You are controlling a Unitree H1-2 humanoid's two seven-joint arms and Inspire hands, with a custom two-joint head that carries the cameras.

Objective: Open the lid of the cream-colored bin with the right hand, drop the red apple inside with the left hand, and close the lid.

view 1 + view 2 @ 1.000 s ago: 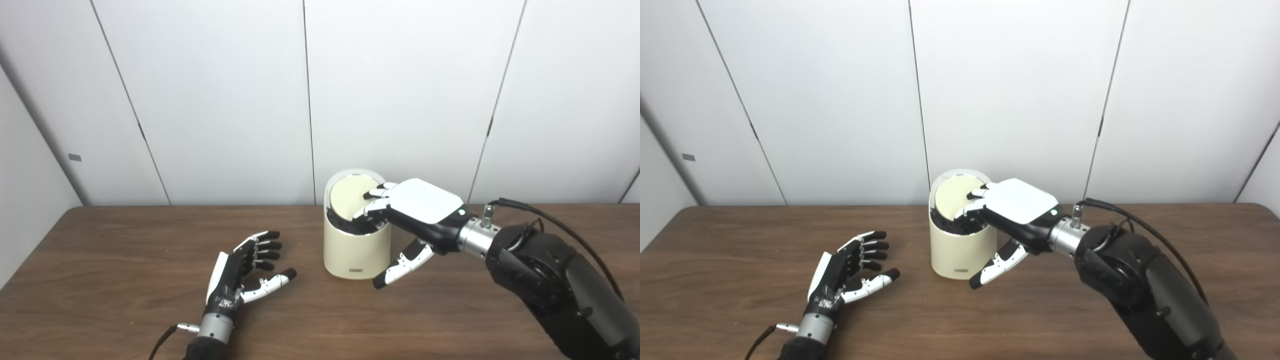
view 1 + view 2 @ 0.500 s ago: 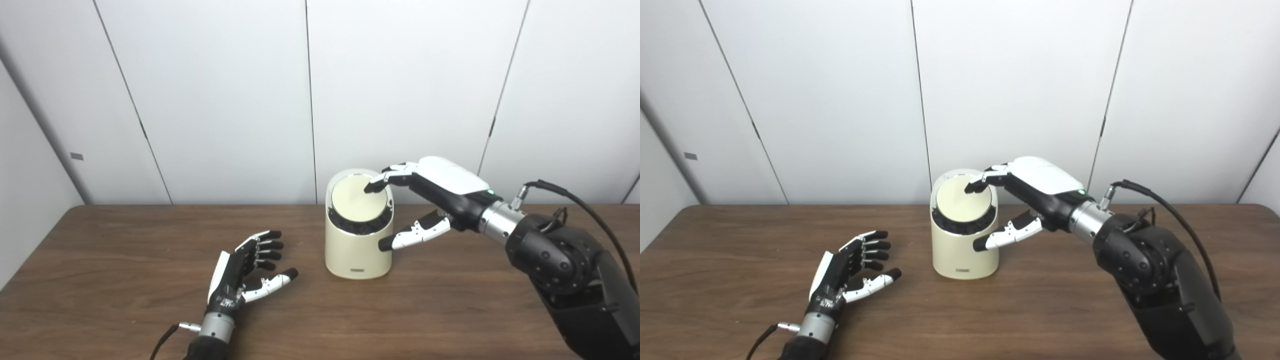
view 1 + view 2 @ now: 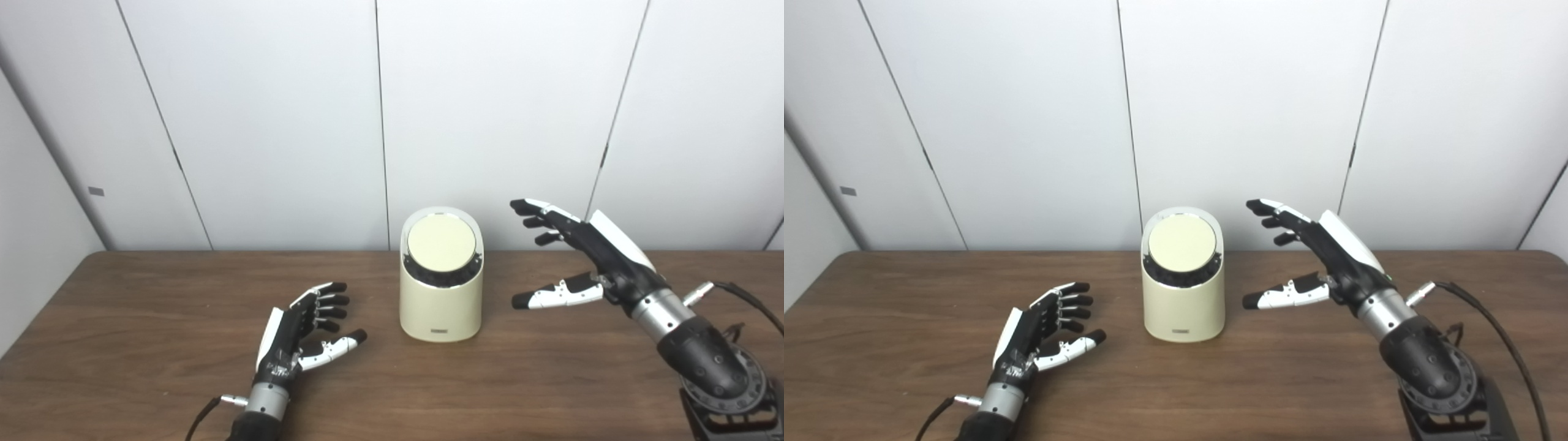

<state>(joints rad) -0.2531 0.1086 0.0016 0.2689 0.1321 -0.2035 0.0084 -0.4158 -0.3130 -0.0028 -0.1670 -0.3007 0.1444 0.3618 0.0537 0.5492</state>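
The cream-colored bin [image 3: 440,303] stands upright near the middle of the brown table [image 3: 122,318]. Its round lid [image 3: 441,242] lies flat across the top, shut. My right hand [image 3: 588,257] hovers to the right of the bin, clear of it, open with fingers spread and nothing in it. My left hand [image 3: 300,331] rests low over the table to the left of the bin, open and holding nothing. No red apple shows in either view.
White wall panels [image 3: 490,110] rise directly behind the table's far edge. A cable [image 3: 741,294] runs from my right wrist, and another cable [image 3: 202,416] trails from my left wrist near the front edge.
My right hand lifted off the lid and drew back to the right of the bin. The lid stayed flat and shut. My left hand stayed put.
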